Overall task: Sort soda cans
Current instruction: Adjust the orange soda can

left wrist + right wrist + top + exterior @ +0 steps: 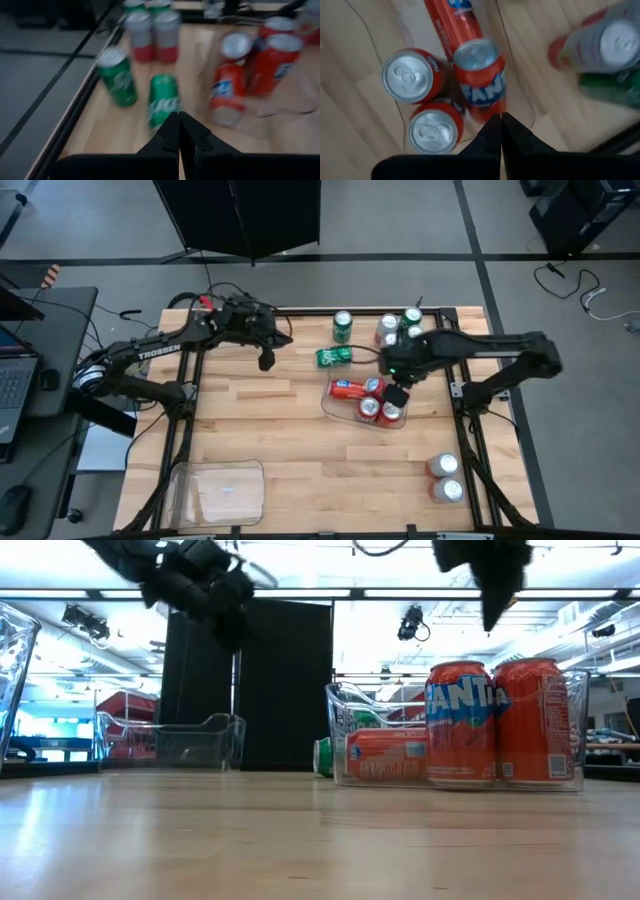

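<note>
Left gripper [266, 361], pinched empty, sits nearest the tipped green can [334, 357], whose long axis points at it; right gripper [397, 396] hovers closed over the red cans' tray [328, 402].

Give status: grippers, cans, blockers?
Left gripper shut, empty, near tipped green can. Right gripper shut, empty, above red cans in tray. No blockers seen.
</note>
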{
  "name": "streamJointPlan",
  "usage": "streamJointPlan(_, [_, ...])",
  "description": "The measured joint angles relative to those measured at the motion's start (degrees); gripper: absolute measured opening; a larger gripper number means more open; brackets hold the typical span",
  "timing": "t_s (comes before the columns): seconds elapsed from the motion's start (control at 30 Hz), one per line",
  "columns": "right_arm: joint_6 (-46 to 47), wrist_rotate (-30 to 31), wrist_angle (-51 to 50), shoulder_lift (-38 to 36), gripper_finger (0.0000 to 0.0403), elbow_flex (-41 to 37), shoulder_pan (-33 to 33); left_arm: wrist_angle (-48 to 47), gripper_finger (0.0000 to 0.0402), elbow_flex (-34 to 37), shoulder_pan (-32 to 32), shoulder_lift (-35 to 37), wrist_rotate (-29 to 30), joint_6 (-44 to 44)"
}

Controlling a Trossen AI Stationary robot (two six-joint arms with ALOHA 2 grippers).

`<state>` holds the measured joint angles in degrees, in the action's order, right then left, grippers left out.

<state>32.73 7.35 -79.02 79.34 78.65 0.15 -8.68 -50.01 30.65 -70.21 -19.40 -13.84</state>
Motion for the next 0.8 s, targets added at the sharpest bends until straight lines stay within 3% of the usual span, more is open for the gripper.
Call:
streamJointPlan(0.2, [11.31, 0.17, 3.82, -8.41, 0.0000, -14.31, 3.08, 0.15, 0.0001, -6.85, -7.16, -7.24, -4.22, -0.86])
streamJointPlan(0.43, [22.67, 0.98, 8.16, -14.58, 0.0000, -26.47, 4.81, 3.12, 0.0000, -17.31, -13.28, -22.71, -6.06, -1.04])
streamJointPlan(0.8, [24.51, 1.21, 23.37, -16.58, 0.0000, -38.03, 4.95, 2.54, 0.0000, -37.63, -17.38, -43.00, -5.33, -0.95])
